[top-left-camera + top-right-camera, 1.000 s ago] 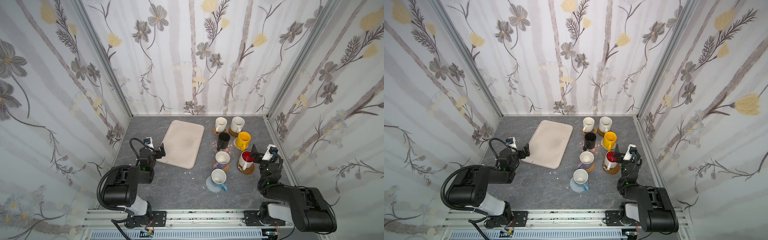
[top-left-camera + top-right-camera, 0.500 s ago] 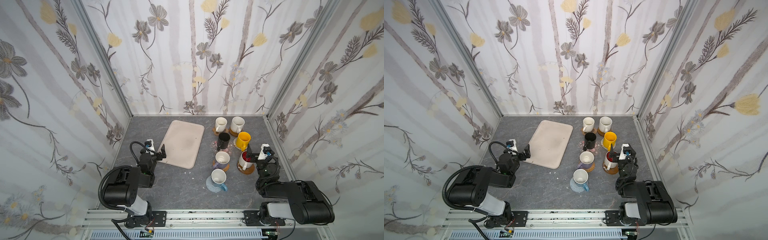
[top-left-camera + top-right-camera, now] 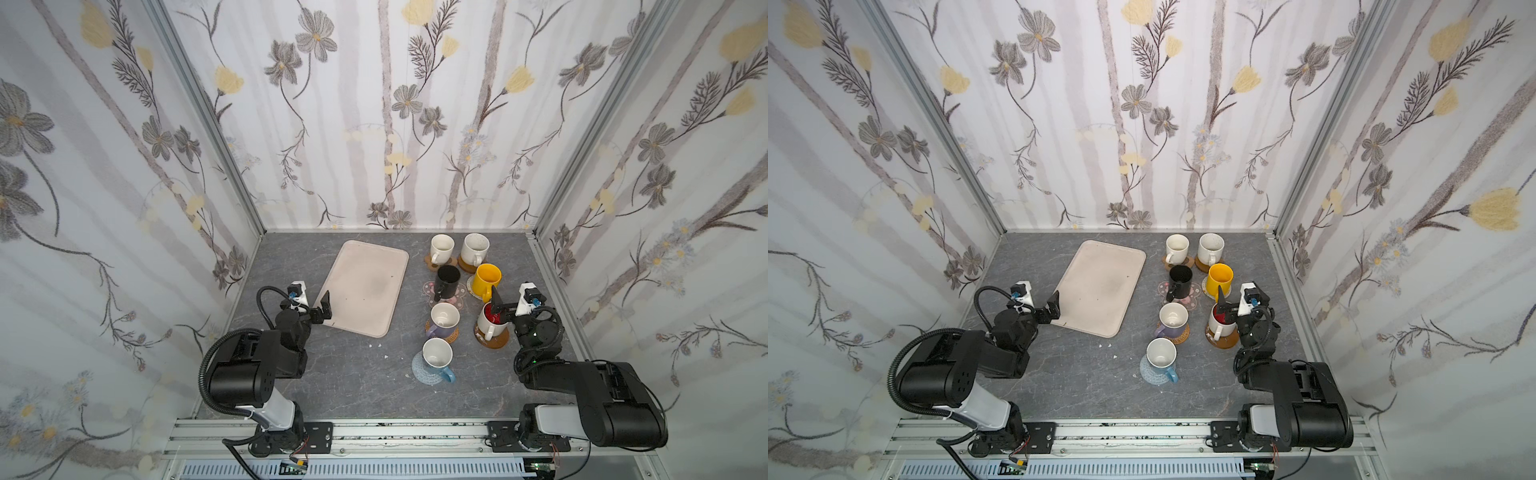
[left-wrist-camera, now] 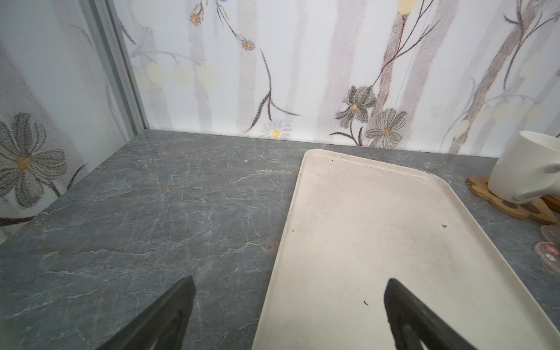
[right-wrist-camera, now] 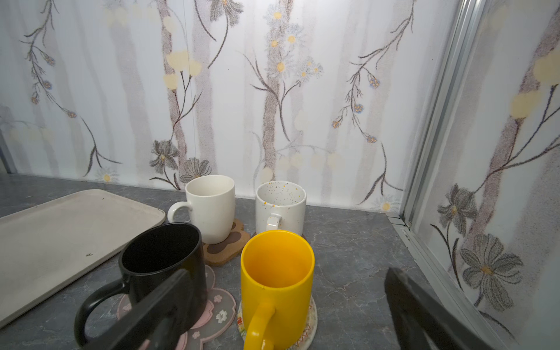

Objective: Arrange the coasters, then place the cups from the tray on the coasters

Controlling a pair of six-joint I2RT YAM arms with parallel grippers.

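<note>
The beige tray (image 3: pixel 365 286) lies bare left of centre. To its right, every cup stands on a coaster: cream cup (image 3: pixel 441 247) on the paw coaster (image 5: pixel 224 245), speckled cup (image 3: pixel 475 248), black cup (image 5: pixel 160 263) on the pink blossom coaster (image 5: pixel 218 306), yellow cup (image 5: pixel 277 291) on the beige woven coaster (image 5: pixel 309 315), lavender cup (image 3: pixel 444 320), red-lined cup (image 3: pixel 490 322), light blue cup (image 3: pixel 436 357). My left gripper (image 4: pixel 289 281) is open and empty over the tray's near left edge. My right gripper (image 5: pixel 286 271) is open and empty by the red-lined cup, facing the yellow cup.
Floral walls close in the grey stone table (image 3: pixel 353 374) at the back and on both sides. The right wall's metal rail (image 5: pixel 424 242) runs close to my right gripper. A few white crumbs (image 3: pixel 380 345) lie in front of the tray.
My right arm has drawn in a little and its gripper has shifted slightly left beside the red-lined cup. The left arm has shifted slightly; the cups and tray have not moved.
</note>
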